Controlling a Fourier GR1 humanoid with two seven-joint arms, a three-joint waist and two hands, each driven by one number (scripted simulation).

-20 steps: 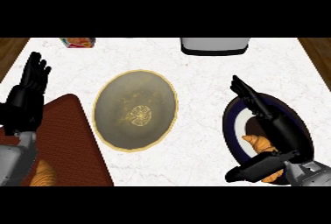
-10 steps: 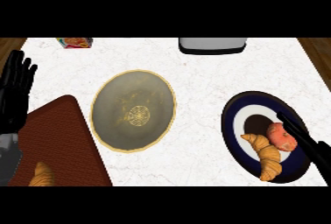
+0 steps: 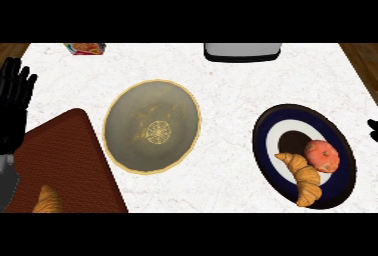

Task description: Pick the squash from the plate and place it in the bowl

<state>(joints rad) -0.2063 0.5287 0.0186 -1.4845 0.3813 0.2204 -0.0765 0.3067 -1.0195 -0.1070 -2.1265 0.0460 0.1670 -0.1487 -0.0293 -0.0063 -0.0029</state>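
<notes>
Counter [image 3: 221, 85]: white marble, wood floor at corners.
Bowl [image 3: 153, 126]: centre, gold-rimmed.
Plate [image 3: 272, 127]: right, bearing squash [image 3: 322, 155], croissant [image 3: 303, 176].
Left hand [image 3: 13, 102]: fingers straight, resting.
Right hand [image 3: 373, 127]: fingers unclear.

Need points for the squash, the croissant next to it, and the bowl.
squash [image 3: 322, 155], head view, middle of its reddish-orange top.
croissant [image 3: 303, 177], head view, mid-body, just below the bend.
bowl [image 3: 133, 120], head view, bare inner wall left of the centre pattern.
</notes>
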